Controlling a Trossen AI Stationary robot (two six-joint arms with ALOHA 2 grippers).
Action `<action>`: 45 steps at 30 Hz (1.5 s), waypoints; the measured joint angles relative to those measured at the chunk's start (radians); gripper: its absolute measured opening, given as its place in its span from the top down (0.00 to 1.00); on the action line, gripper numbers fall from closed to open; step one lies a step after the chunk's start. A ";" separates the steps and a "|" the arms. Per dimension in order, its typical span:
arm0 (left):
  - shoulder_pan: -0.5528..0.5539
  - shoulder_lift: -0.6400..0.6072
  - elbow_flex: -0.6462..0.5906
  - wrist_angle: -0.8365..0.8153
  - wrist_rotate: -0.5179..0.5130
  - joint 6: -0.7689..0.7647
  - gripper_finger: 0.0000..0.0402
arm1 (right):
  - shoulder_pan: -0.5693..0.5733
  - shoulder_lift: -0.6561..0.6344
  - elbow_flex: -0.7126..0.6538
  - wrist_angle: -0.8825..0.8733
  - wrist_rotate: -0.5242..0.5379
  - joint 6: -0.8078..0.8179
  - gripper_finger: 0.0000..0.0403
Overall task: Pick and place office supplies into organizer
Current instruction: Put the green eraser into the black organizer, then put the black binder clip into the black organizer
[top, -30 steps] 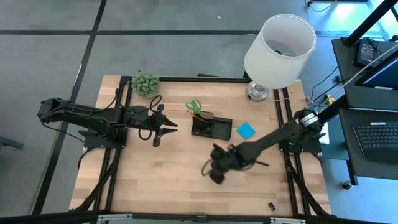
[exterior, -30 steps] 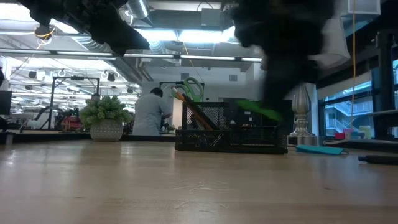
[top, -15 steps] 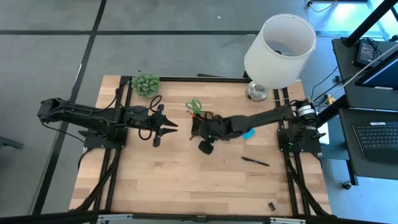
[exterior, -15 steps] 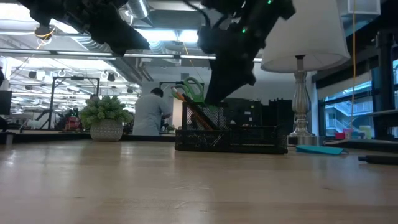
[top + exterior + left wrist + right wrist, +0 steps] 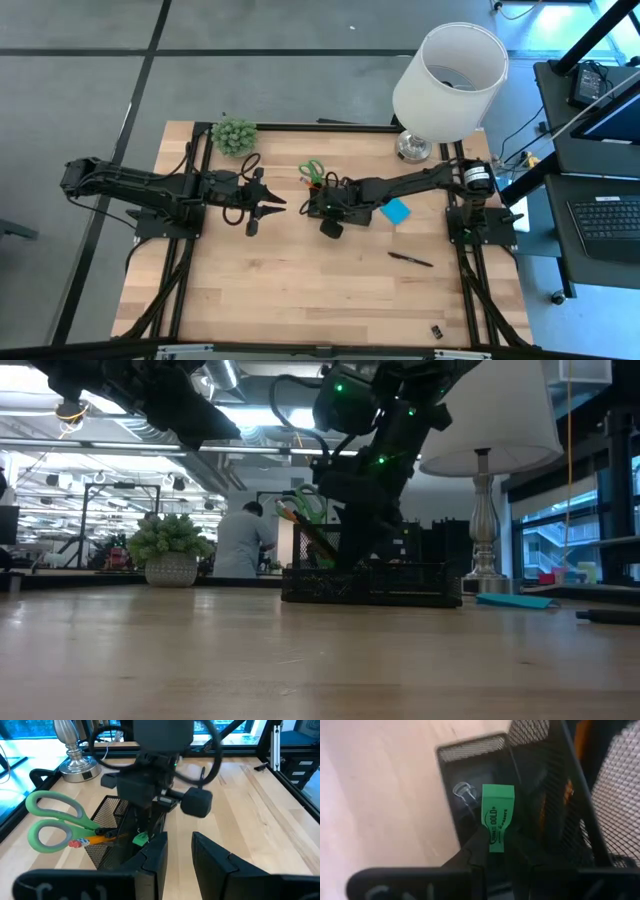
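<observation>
One small green labelled piece (image 5: 497,824) pinched in right fingers (image 5: 501,854) over black mesh organizer (image 5: 340,203) on wooden surface (image 5: 290,290) | step: placing | next: lower, release | left fingers (image 5: 270,205) parted, idle.

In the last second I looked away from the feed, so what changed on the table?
The right gripper swung from the table's front middle up to the organizer, carrying the small green piece; it now hangs over the tray, fingers shut on that piece. That exposed a black pen it had covered. The left gripper, scissors and sticky-note pad stayed put.
</observation>
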 joint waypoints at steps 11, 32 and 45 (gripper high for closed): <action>0.000 0.000 0.000 0.000 -0.025 0.030 0.80 | 0.003 0.008 0.000 0.001 0.005 0.016 0.81; 0.000 0.000 -0.001 -0.005 -0.035 0.056 0.80 | 0.054 -0.127 0.001 -0.047 -0.004 0.165 0.54; 0.000 0.000 -0.001 -0.013 -0.049 0.057 0.80 | 0.354 -0.348 0.002 -0.567 -0.255 0.927 0.54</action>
